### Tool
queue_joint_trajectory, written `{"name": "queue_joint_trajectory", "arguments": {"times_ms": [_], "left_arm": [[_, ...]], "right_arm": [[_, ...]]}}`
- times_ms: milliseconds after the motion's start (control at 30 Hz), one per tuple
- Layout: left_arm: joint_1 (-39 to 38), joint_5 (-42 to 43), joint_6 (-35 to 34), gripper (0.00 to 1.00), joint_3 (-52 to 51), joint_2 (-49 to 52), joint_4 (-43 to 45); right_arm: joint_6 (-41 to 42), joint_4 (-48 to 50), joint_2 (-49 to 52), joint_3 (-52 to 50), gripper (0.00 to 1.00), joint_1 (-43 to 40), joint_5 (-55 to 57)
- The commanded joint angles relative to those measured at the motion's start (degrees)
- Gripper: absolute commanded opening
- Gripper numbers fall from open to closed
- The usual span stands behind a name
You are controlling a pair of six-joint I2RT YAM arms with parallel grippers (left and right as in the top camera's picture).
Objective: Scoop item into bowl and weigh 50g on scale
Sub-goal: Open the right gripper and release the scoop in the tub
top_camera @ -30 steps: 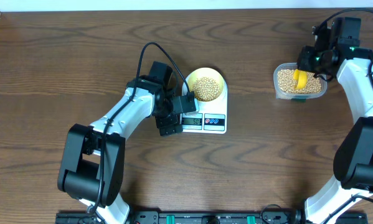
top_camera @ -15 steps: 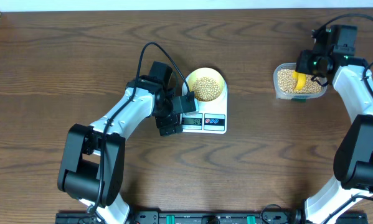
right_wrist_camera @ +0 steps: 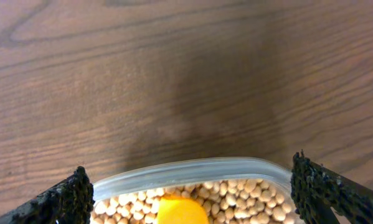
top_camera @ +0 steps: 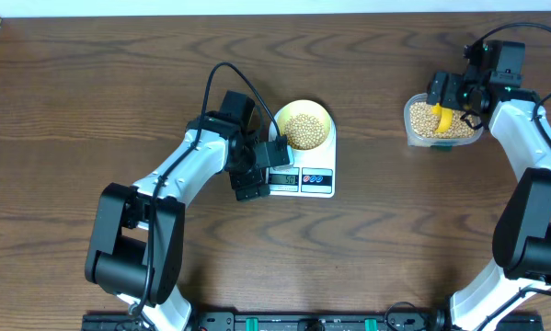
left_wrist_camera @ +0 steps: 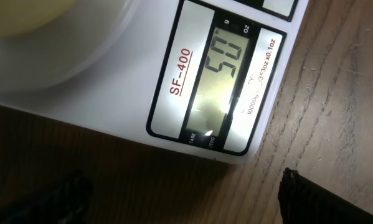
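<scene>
The pale-yellow bowl (top_camera: 304,127) holds a heap of tan beans (top_camera: 303,131) and stands on the white scale (top_camera: 316,181). My left gripper (top_camera: 261,172) is open at the scale's left front corner, nothing between its fingers. In the left wrist view the scale's lit display (left_wrist_camera: 220,93) reads 50, with the left gripper (left_wrist_camera: 180,199) low over the wood. My right gripper (top_camera: 452,92) is open above the clear tub (top_camera: 413,124) of beans. Between its spread fingers (right_wrist_camera: 326,193) I see the tub rim (right_wrist_camera: 192,169), beans (right_wrist_camera: 261,199) and the yellow scoop (right_wrist_camera: 181,210) lying loose.
The yellow scoop (top_camera: 443,118) rests in the tub at the table's far right. A black cable (top_camera: 222,78) loops over the left arm near the bowl. Bare brown wood lies between scale and tub.
My right gripper has opened and let go of the yellow scoop, which stays in the tub of beans. The left arm, bowl and scale have not moved.
</scene>
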Motion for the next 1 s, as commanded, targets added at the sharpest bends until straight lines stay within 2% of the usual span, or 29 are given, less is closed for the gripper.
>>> {"name": "queue_joint_trajectory", "arguments": {"times_ms": [0,400,600,967], "left_arm": [[0.3,-0.3,1.0,0.98,-0.4,-1.2,-0.2],[0.3,-0.3,1.0,0.98,-0.4,-1.2,-0.2],[0.3,-0.3,1.0,0.98,-0.4,-1.2,-0.2],[0.3,-0.3,1.0,0.98,-0.4,-1.2,-0.2]], "right_arm": [[-0.3,1.8,0.2,-0.1,0.99,0.5,2.5],[0.5,17.5,0.2,-0.1,0.99,0.8,3.2],[1.2,24.0,0.2,-0.1,0.99,1.8,-3.4],[3.3,26.4,0.2,-0.1,0.99,8.0,-6.1]]}}
